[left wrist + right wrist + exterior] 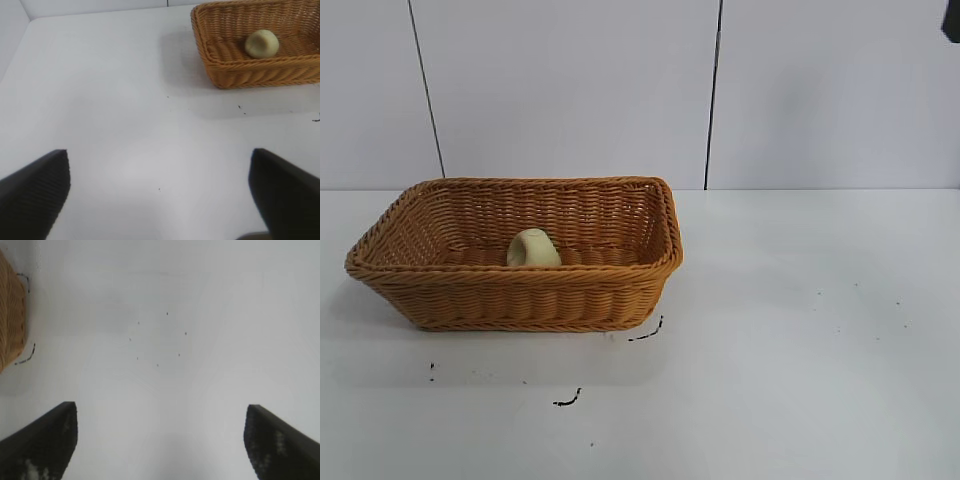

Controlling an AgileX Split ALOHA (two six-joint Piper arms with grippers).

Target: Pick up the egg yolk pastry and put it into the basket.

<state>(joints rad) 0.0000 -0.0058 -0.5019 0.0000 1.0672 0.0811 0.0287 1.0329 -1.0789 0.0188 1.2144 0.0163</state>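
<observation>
You have a white table (pixel 800 330), matte, backed by a pale panelled wall (pixel 570 90). Directly on it sits the basket (pixel 520 300), left of centre, long side facing you. Small black marks (pixel 567 400) dot the tabletop near the basket's front edge, one curl (pixel 648 334) just beside its right front corner; faint specks (pixel 865 310) lie farther right.

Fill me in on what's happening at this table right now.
Nothing is being handled. The small pale yellow-green domed egg yolk pastry already sits inside the large orange-brown woven wicker basket on the white table. The left hand and right hand are both open, empty, over bare table, away from the basket.
</observation>
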